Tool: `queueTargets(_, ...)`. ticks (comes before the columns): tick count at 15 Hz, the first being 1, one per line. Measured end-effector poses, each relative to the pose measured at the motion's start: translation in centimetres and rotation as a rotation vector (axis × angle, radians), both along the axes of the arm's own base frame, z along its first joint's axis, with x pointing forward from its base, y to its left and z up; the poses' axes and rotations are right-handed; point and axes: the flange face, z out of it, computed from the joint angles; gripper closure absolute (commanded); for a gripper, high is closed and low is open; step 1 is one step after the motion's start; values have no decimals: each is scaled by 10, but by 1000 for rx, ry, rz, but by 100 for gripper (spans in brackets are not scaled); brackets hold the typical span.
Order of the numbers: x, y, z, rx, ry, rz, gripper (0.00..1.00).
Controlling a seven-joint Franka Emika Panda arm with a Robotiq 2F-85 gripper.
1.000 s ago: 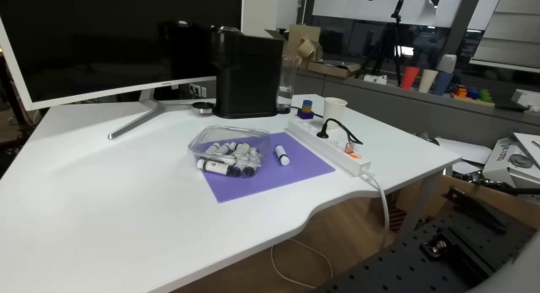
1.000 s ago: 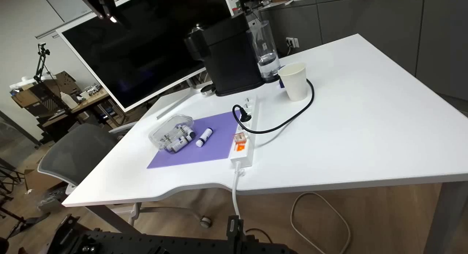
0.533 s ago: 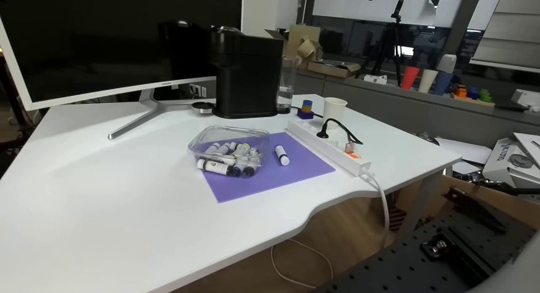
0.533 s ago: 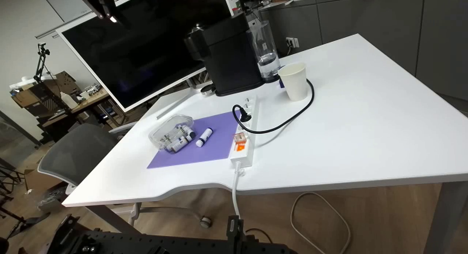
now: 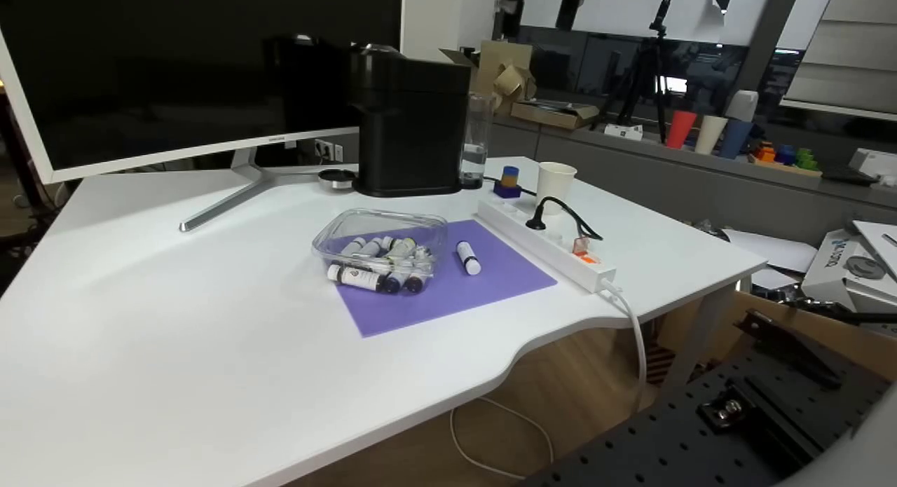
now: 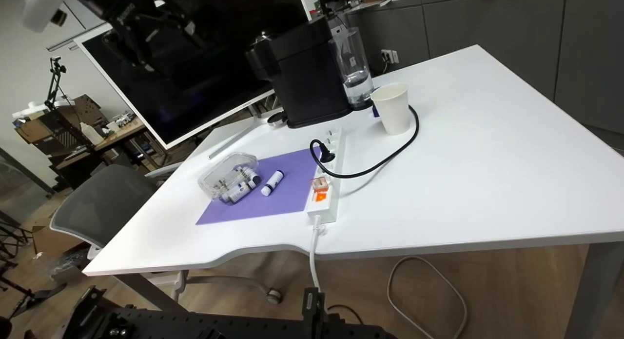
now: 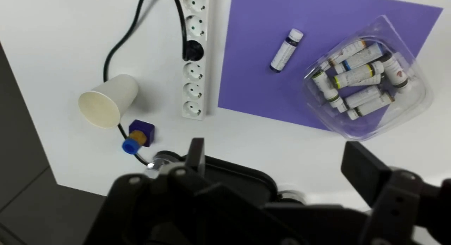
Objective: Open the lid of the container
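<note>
Between two and three o'clock in your wrist view sits one clear container (image 7: 408,104), partly on one purple sheet (image 7: 253,72); you can count at least seven vials (image 7: 356,75) in it, and one loose vial (image 7: 284,54) lies between one and two o'clock; at eleven, one power strip (image 7: 192,81) with five bare sockets (image 7: 192,109) and one black plug (image 7: 193,50); just past nine, one paper cup (image 7: 121,93); toward half past eight, one block stack (image 7: 138,136). Your one claw (image 7: 278,160) is released, its two fingers (image 7: 364,171) spread wide; it hides part of one black machine (image 7: 246,178) near six o'clock; the vials overlap, and you cannot tell through the plastic whether a lid covers them. Both exterior views show one monitor (image 5: 203,66), and the strip's orange end (image 6: 320,196), which the wrist view's top edge cuts off; one grey chair (image 6: 105,200) shows near nine o'clock in an exterior view, where your claw blurs at ten and the cup hides all but a corner of the stack; red, cream and blue cups (image 5: 710,135), one of each, stand near two o'clock in an exterior view, where only your fingertips (image 5: 570,12) hang in just past twelve.
</note>
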Motion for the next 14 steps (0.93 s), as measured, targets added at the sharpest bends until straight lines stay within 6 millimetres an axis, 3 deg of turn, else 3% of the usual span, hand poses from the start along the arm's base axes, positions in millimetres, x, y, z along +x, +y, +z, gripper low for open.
queueTargets(4,-11,56,-52,-31,-2,205,0)
queueTargets(7,-15,85,-81,-53,-24,338,0)
queueTargets(10,-10,101,-105,-93,-31,458,0)
queueTargets(14,-11,99,-142,-177,12,621,0)
